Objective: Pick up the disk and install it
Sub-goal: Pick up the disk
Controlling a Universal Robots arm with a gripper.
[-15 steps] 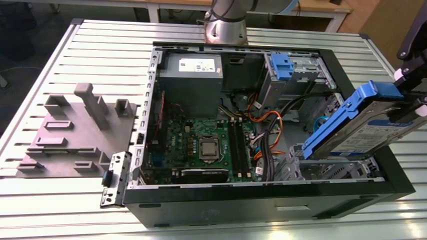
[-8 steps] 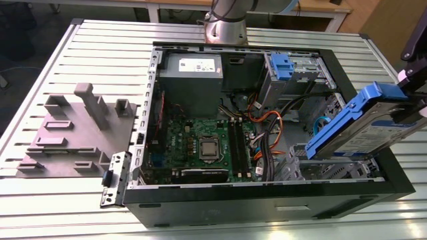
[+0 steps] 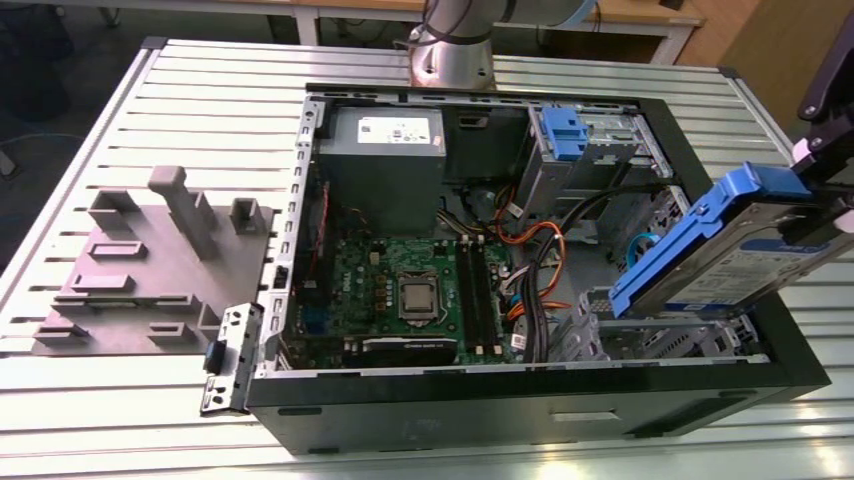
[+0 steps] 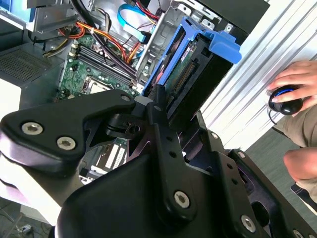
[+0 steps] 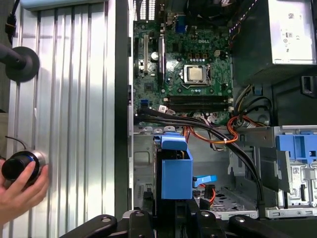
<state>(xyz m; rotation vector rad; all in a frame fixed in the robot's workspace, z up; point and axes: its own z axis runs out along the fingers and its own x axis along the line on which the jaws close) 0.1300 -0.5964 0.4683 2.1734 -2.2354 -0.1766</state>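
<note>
Gleaming slatted table (image 3: 200,110), disk (image 3: 761,250) above case (image 3: 467,410)

The disk (image 3: 727,250) tilts above the case (image 3: 534,385) at the exterior view's right — the motherboard (image 3: 400,285) lies inside.

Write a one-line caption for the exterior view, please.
The gripper holds the disk, tilted in its blue carrier, over the drive bay of an open computer case.

The tool (image 4: 167,105) grips the disk (image 4: 184,57), tilted, above the open computer case (image 4: 243,15).
</note>
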